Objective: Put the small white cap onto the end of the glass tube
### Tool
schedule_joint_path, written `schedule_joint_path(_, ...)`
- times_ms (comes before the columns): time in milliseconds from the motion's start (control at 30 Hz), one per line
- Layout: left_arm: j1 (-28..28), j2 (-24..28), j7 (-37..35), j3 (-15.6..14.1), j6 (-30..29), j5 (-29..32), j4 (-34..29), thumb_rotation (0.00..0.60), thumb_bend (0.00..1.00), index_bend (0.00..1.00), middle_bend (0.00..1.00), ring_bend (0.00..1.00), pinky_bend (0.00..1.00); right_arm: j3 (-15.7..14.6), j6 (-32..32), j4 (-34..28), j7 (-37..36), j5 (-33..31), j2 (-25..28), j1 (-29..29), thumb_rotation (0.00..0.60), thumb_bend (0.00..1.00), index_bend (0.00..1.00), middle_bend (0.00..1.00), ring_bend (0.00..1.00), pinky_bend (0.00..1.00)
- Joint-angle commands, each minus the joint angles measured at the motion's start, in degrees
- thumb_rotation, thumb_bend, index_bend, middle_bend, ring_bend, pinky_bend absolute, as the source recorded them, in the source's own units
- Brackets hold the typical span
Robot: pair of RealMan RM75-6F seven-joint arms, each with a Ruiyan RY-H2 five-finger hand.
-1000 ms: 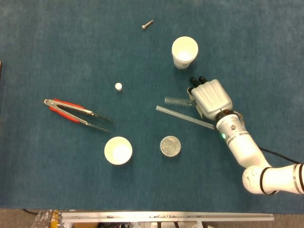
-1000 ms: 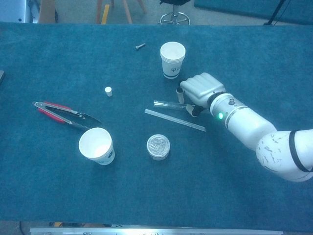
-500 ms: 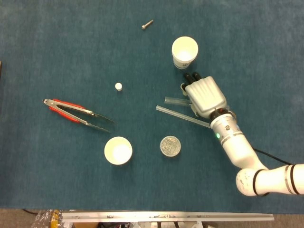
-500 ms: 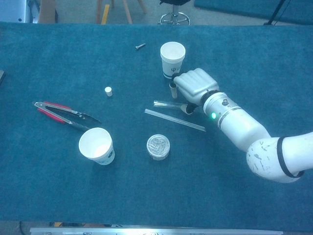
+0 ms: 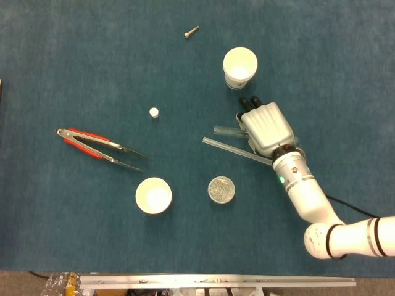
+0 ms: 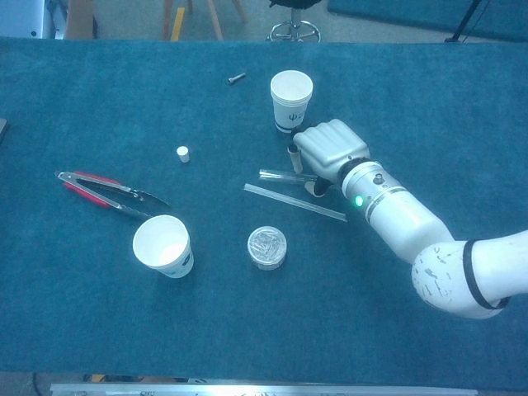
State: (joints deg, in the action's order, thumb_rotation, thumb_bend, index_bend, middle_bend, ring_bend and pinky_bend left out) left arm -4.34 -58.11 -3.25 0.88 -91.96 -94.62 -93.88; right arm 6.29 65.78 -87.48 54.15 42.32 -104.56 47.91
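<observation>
Sitting alone on the blue table cover [image 5: 74,55], one small white cap [image 5: 153,112] stands upright, well apart from the right hand and from both glass tubes. In the chest view the cap [image 6: 182,153] lies left of the tubes, with bare cloth on every side.

Two glass tubes are present. The short tube [image 5: 226,130] lies roughly level, and its right end runs under the right hand [image 5: 266,123]. The long tube [image 5: 237,152] lies just below it, slanting down toward the right, where its far end passes under the wrist. In the chest view the short tube [image 6: 280,175] and the long tube [image 6: 293,202] lie close together but apart.

The right hand rests knuckles-up over the right end of the short tube, with its fingers [image 5: 249,100] curled downward and dark fingertips pointing toward the upper paper cup. Whether the fingers actually grip the short tube cannot be told from either view. In the chest view the hand [image 6: 330,148] sits just below that cup. The left hand appears in neither view.

Two paper cups stand upright and open: one [image 5: 239,66] near the fingertips, one [image 5: 153,195] near the front of the table. One round tin [image 5: 221,190] sits below the long tube. One pair of red-handled tongs [image 5: 99,148] lies at the left. One screw [image 5: 191,32] lies at the far side.
</observation>
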Motion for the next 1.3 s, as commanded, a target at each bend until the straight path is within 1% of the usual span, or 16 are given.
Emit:
schedule_joint_path(33,0.13,0.07,-0.04,-0.06,-0.15,-0.03,0.08,0.600,0.33,0.20,0.07,0.00,0.05,-0.14,0.41,0.45,0.47,0.15,-0.48,-0.05,0.600,0.23,0.48,0.18,0.19,0.52)
schedule_joint_path(300,0.14,-0.02,-0.36,-0.05,-0.10,-0.01,0.52,0.600,0.33,0.20,0.07,0.00,0.05,0.01,0.75,1.51,1.00,0.33,-1.27,-0.27,0.600,0.14,0.48,0.18,0.19,0.52)
schedule_joint_path(533,0.07,-0.02,-0.58,0.01,-0.13,-0.16,0.73,0.600,0.33,0.20,0.07,0.00,0.05,0.70,0.47,2.18,0.99,0.20,-1.90,-0.24,0.600,0.14,0.48,0.18,0.19,0.52)
schedule_joint_path(633,0.09,-0.06,-0.73,0.02,-0.15,-0.10,0.82,0.600,0.33,0.20,0.07,0.00,0.05,0.95,0.31,2.54,1.06,0.21,-2.27,-0.14,0.600,0.17,0.48,0.18,0.19,0.52)
schedule_joint_path(800,0.11,-0.22,-0.98,0.11,-0.27,-0.04,1.13,0.600,0.33,0.20,0.07,0.00,0.05,1.43,-0.02,3.26,1.37,-0.15,-2.88,0.09,0.600,0.27,0.48,0.18,0.19,0.52)
schedule_joint_path(933,0.13,-0.28,-1.03,0.13,-0.19,0.16,1.34,0.600,0.33,0.20,0.07,0.00,0.05,1.67,-0.38,3.78,1.41,-0.47,-3.18,0.17,0.600,0.31,0.48,0.18,0.19,0.52)
schedule_joint_path(1300,0.20,-0.23,-0.92,0.08,0.02,0.41,1.30,0.600,0.33,0.20,0.06,0.00,0.05,1.55,-1.13,4.54,1.49,-0.86,-3.56,0.11,0.600,0.32,0.48,0.18,0.19,0.52)
